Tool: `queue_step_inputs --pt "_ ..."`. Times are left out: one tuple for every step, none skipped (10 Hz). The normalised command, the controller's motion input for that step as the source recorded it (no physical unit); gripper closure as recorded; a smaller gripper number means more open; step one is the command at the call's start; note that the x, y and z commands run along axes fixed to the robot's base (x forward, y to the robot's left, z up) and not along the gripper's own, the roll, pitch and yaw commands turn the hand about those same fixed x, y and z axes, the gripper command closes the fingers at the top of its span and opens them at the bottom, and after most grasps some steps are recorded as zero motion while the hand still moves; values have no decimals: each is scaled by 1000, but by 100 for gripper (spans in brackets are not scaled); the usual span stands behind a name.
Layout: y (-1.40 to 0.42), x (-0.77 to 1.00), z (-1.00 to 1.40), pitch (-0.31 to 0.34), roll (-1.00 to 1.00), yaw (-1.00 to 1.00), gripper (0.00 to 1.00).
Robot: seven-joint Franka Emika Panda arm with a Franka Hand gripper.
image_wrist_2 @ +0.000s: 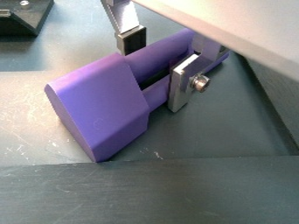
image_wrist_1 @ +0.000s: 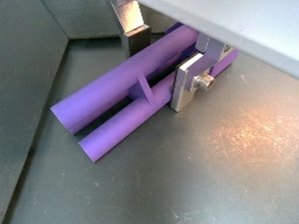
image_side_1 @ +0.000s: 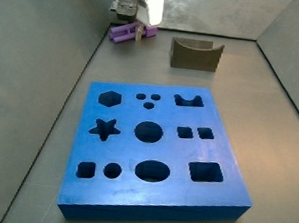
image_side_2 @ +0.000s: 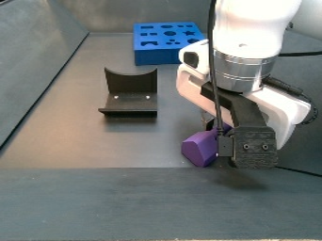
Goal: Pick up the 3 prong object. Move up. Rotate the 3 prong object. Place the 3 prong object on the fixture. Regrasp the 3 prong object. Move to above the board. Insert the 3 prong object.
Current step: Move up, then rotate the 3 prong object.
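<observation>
- The purple peg [image_wrist_2: 105, 109] lies flat on the bench, near its far corner in a side view [image_side_1: 129, 31].
- The gripper [image_wrist_1: 162, 54] straddles its prongs, fingers closed, clamped on them.
- It looks light, stiff and smooth; gripping mid-length across the prongs seems best.

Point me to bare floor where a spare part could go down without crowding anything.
Widest free patch: floor between the board and the right wall. A smaller strip lies between the board's far edge and the fixture. The far-left corner is crowded: the gripper is down there, fingers straddling the 3 prong object.
</observation>
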Motion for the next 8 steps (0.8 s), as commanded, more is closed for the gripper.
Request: queue_step_inputs --pt "6 -9 819 7 1 1 100" --pt "9 -26 769 22 6 -1 100" --pt "7 -26 589 56 32 -13 100" --pt "5 -22 509 72 40 -16 100" --pt "3 -16 352 102 58 -17 100" --pt "-1 -19 240 116 76 -17 100" --pt "-1000 322 697 0 0 0 100" --pt "-1000 326 663 0 14 7 100"
